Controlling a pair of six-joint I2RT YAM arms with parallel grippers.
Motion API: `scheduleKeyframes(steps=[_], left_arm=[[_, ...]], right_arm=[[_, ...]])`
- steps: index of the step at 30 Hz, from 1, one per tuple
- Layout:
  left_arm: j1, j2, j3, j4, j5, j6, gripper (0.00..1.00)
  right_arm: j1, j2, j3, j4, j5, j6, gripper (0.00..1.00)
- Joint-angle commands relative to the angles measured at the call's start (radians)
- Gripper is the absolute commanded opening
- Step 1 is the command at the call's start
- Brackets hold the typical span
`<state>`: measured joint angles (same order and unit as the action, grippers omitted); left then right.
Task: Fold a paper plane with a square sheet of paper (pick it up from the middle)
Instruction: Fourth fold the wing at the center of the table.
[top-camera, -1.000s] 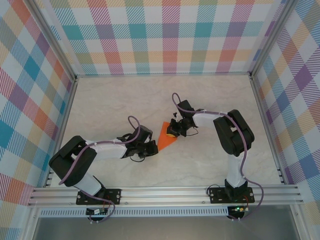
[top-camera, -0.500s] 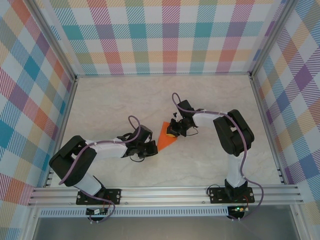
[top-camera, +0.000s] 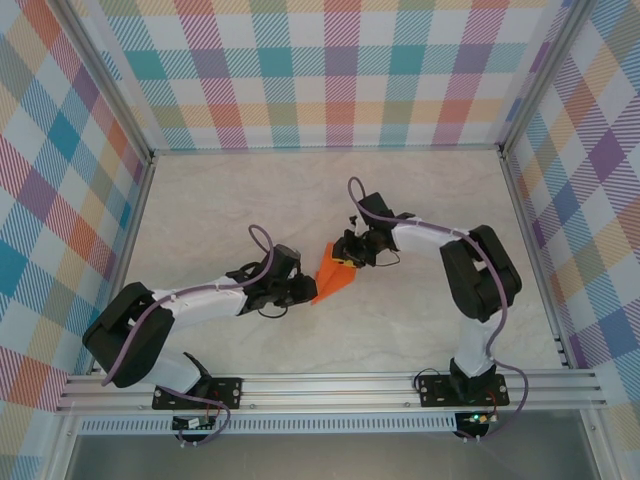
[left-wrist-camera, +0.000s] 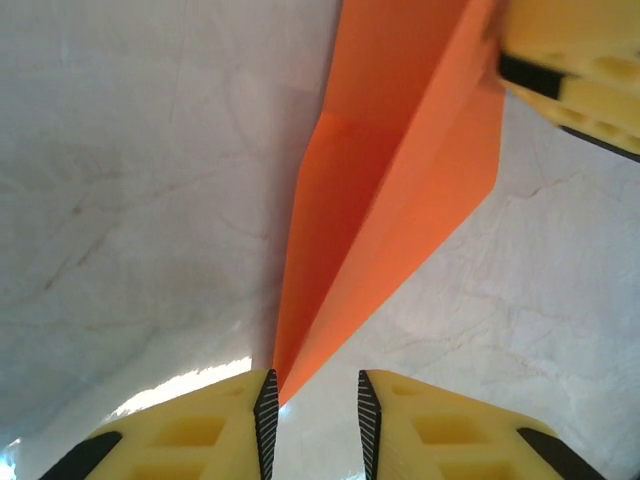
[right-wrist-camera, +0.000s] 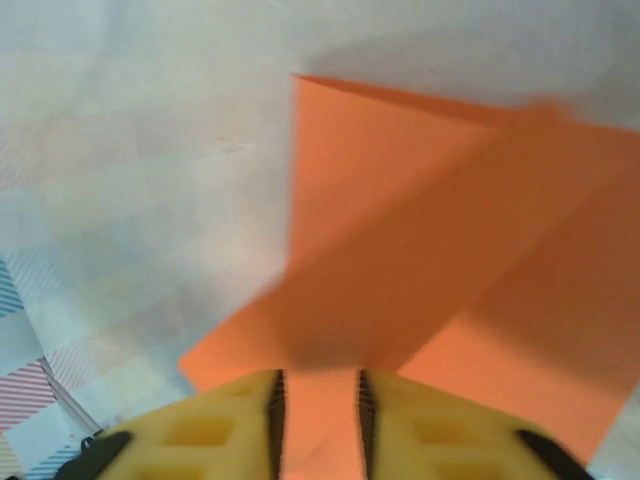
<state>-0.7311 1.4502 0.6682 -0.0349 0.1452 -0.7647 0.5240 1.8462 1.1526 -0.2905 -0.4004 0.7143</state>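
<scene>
The square sheet of paper now stands folded as a narrow orange paper plane (top-camera: 333, 278) on the marbled table (top-camera: 250, 200), between the two arms. My left gripper (top-camera: 303, 291) is at its pointed lower-left tip. In the left wrist view the left gripper (left-wrist-camera: 314, 415) is open, with the tip of the paper plane (left-wrist-camera: 390, 200) just beside the left pad and nothing pinched. My right gripper (top-camera: 346, 259) is at the wide upper end. In the right wrist view the right gripper (right-wrist-camera: 318, 420) has its pads apart over the orange paper plane (right-wrist-camera: 430, 240), blurred.
Checked walls (top-camera: 340, 70) and aluminium rails (top-camera: 330, 385) enclose the table. A yellow finger of the right gripper (left-wrist-camera: 580, 70) reaches into the top right of the left wrist view, close over the plane's wide end.
Both grippers were shut on the plane's ends and now stand open. The left arm has drawn back and lifted its gripper slightly. The right gripper has shifted slightly up and left.
</scene>
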Motion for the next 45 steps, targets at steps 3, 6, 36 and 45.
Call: scheduleKeyframes(steps=[3, 6, 36, 45], left_arm=[[-0.002, 0.062, 0.058, 0.065, -0.066, 0.020, 0.33], [-0.002, 0.103, 0.076, 0.074, -0.084, 0.023, 0.33], [0.001, 0.216, 0.106, 0.038, -0.105, 0.019, 0.26], [-0.001, 0.234, 0.114, 0.045, -0.090, 0.019, 0.27]], right_arm=[[-0.001, -0.119, -0.073, -0.009, 0.154, 0.022, 0.44], [-0.001, -0.118, -0.092, 0.000, 0.167, 0.041, 0.49], [0.033, -0.042, -0.089, 0.125, 0.031, 0.007, 0.46], [0.050, -0.022, -0.088, 0.137, 0.014, 0.003, 0.51]])
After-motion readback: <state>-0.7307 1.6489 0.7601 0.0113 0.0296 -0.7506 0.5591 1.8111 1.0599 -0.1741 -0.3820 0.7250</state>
